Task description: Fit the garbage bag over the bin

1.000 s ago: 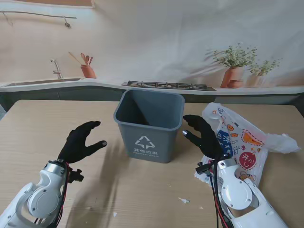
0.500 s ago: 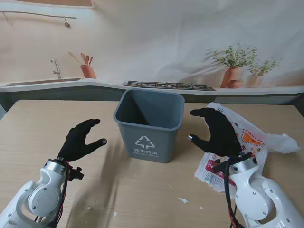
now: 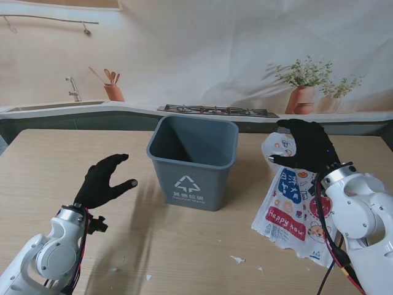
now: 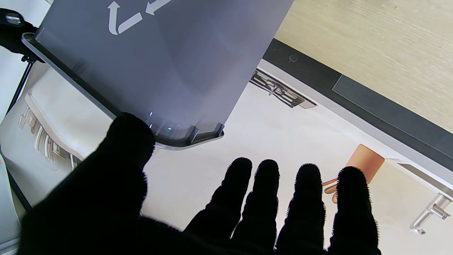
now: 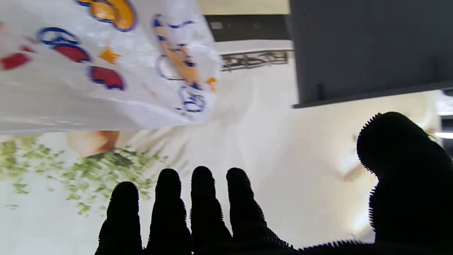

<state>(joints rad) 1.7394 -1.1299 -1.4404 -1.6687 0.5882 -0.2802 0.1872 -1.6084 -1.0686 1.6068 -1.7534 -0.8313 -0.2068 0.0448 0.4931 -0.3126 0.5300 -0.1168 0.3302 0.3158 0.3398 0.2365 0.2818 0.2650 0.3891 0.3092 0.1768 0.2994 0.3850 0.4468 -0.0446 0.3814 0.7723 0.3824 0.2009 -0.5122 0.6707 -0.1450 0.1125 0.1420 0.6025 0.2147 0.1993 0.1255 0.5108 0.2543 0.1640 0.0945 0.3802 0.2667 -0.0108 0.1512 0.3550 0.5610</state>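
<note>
While the left hand [image 3: 105,181] waits open and empty beside the bin [image 3: 193,161], the right hand [image 3: 307,147], fingers spread and holding nothing, hovers over the garbage bag [image 3: 295,203] on the bench [image 3: 37,166], likely to grab it.

Partly hidden behind the right hand [image 3: 307,147]: garbage bag [image 3: 293,209]. Wholly in view: bin [image 4: 152,63]. Too small to identify: scraps [image 3: 238,259].

The left hand [image 3: 104,182] hovers with its black-gloved fingers [image 4: 308,202] spread and the thumb held apart, holding nothing. The right hand [image 3: 306,147] sits farther from me than the left, its fingers [image 5: 201,205] extended and apart, the thumb splayed wide.
</note>
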